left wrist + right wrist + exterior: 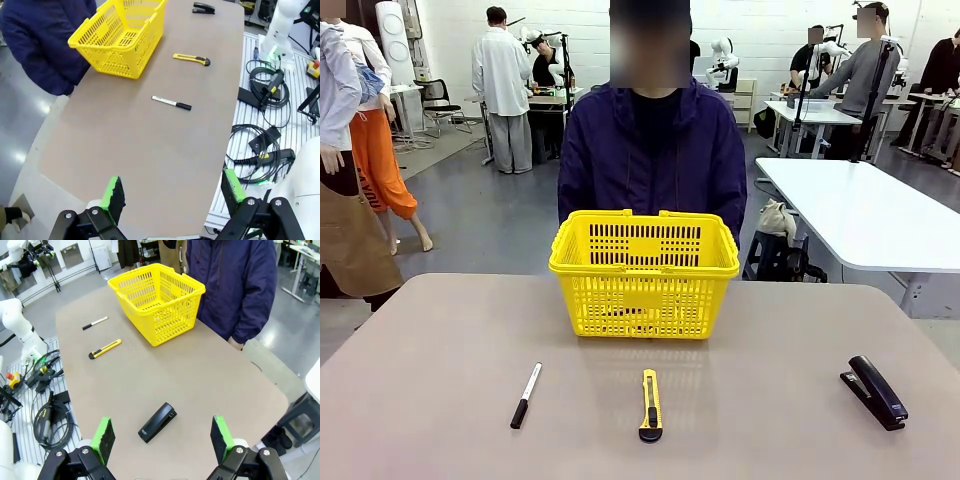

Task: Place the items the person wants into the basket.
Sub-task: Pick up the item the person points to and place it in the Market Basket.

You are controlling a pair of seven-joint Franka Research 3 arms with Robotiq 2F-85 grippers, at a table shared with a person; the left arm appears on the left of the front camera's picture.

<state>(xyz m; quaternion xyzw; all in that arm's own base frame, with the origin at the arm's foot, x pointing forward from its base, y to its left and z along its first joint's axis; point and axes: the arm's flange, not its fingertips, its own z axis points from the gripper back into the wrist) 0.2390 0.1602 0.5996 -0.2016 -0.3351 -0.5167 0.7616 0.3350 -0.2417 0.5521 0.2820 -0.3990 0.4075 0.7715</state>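
The yellow basket (645, 270) (120, 37) (157, 300) stands at the table's far middle, right in front of the person (652, 150) in a dark jacket. A white marker with a black cap (526, 395) (171, 103) (95, 323) lies near the front left. My left gripper (173, 192) hangs open above the table's left end, well short of the marker. Above the right end my right gripper (162, 440) is open too, with nothing between its fingers.
A yellow-and-black utility knife (650, 405) (191, 59) (105, 348) lies at the front middle. A black stapler (873, 392) (203, 8) (157, 421) lies at the front right, just ahead of my right gripper. Cables (265, 100) lie beside the table's near edge.
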